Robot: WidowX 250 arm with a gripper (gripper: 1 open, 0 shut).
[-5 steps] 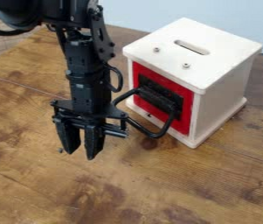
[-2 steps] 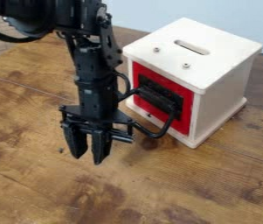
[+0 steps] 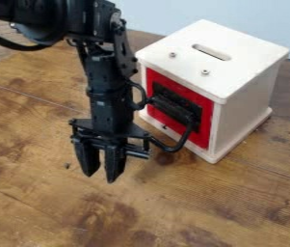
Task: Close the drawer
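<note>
The drawer (image 3: 186, 109) has a red front panel with a dark recessed centre and sits in a small white box (image 3: 237, 82) at the right. Its black loop handle (image 3: 168, 125) sticks out toward the lower left. The red front looks flush with the box face. My gripper (image 3: 102, 171) hangs from the black arm (image 3: 102, 77) just left of the handle, pointing down at the table. Its fingers (image 3: 88, 162) stand a little apart with nothing between them. The gripper's right side is close to the handle's outer end; I cannot tell if they touch.
The wooden table (image 3: 57, 212) spreads around the box. The box top has a slot (image 3: 212, 51) and two small screws. A pale wall runs behind the box.
The gripper has shifted slightly right and toward the front, nearer the handle's outer end. The drawer and box have not visibly moved.
</note>
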